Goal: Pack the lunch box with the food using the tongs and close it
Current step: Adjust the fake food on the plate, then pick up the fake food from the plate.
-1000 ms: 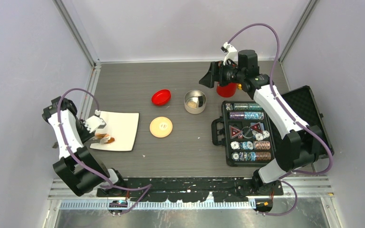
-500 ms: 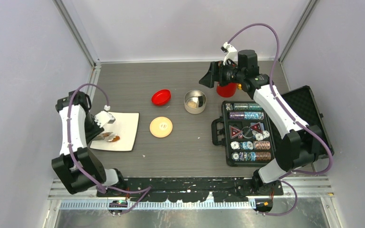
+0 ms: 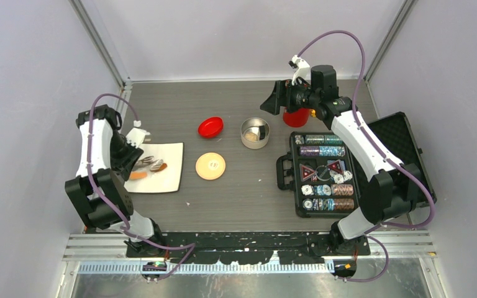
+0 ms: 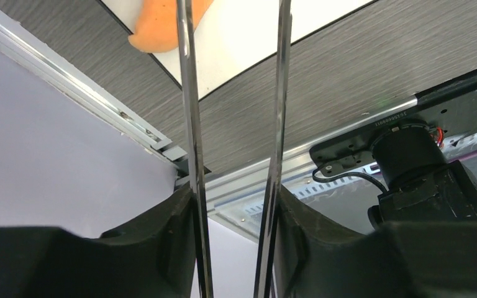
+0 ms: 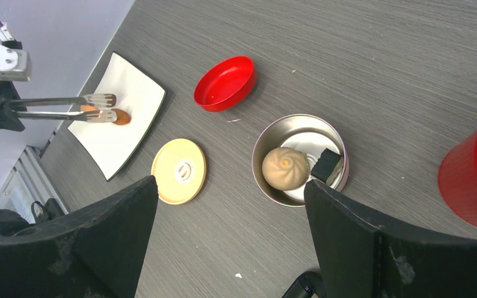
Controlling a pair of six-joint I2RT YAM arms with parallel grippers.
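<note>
Tongs (image 3: 144, 164), squeezed between the fingers of the left gripper (image 4: 235, 208), reach over the white plate (image 3: 171, 155) at the left edge of the dark grey tabletop (image 3: 242, 192). Their tips are just beside a brown food piece (image 3: 159, 166). Lunch box (image 3: 254, 133) stands toward the far edge, its tan lid (image 3: 210, 166) lying apart. Right gripper (image 3: 275, 99) hangs wide open above the far edge. Pale lilac walls (image 3: 236, 37) enclose the tabletop.

No readable text, base label (image 4: 392, 122) illegible

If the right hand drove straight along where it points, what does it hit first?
Probably the white plate or the tabletop near it, past the small round steel tin and the flat tan round lid; the right hand angles only gently down that way. Depth unclear.
</note>
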